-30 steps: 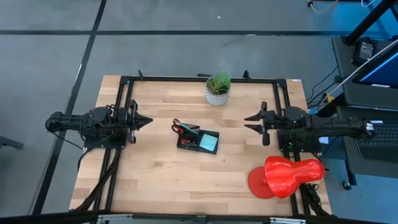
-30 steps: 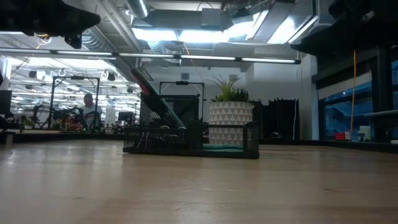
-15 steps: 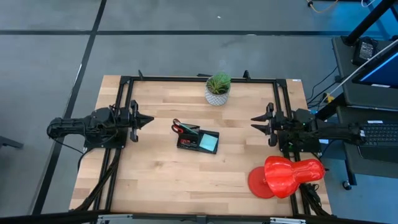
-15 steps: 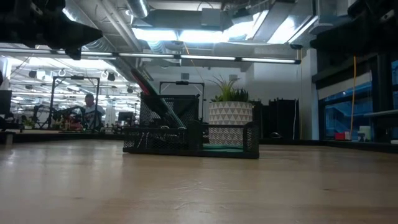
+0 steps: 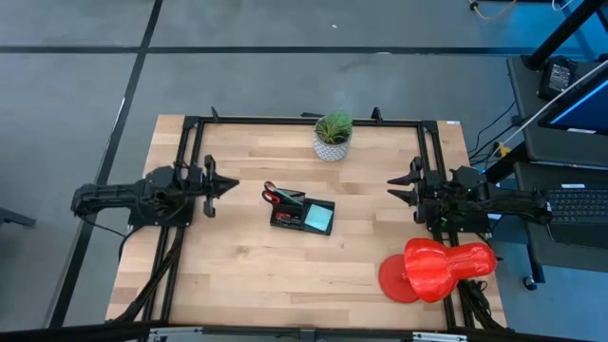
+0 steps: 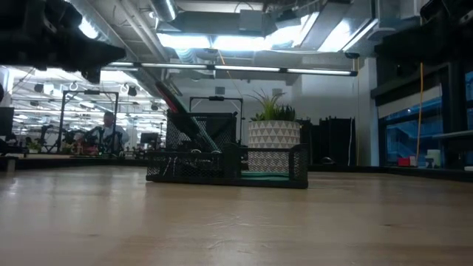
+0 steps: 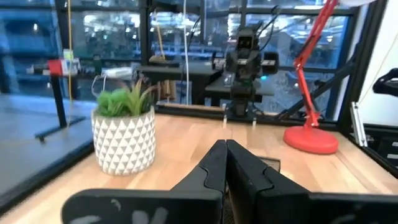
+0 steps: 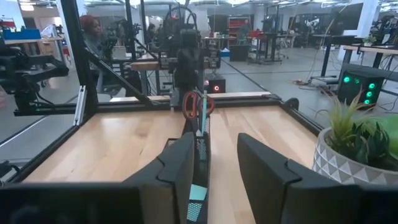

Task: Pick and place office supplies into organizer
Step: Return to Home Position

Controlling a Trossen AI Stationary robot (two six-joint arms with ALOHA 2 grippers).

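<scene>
Right gripper (image 5: 392,189) pulled back farther from organizer (image 5: 302,215) ahead of it, fingers apart, level. Left gripper (image 5: 233,186) level, fingers pressed together.

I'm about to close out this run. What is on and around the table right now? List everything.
Table: one, light wood, under everything.
Organizer: one, black mesh, table centre.
Scissors: one pair, red handles, standing in the organizer's left end.
Notepad: one, light blue, in the organizer's right section.
Plant: one, green in a white pot, at the table's far edge.
Red plastic object: one, near the right front corner.
People: at least two, in the room beyond the table.
Left gripper: shut, at the table's left side.
Right gripper: open, at the table's right side.
</scene>
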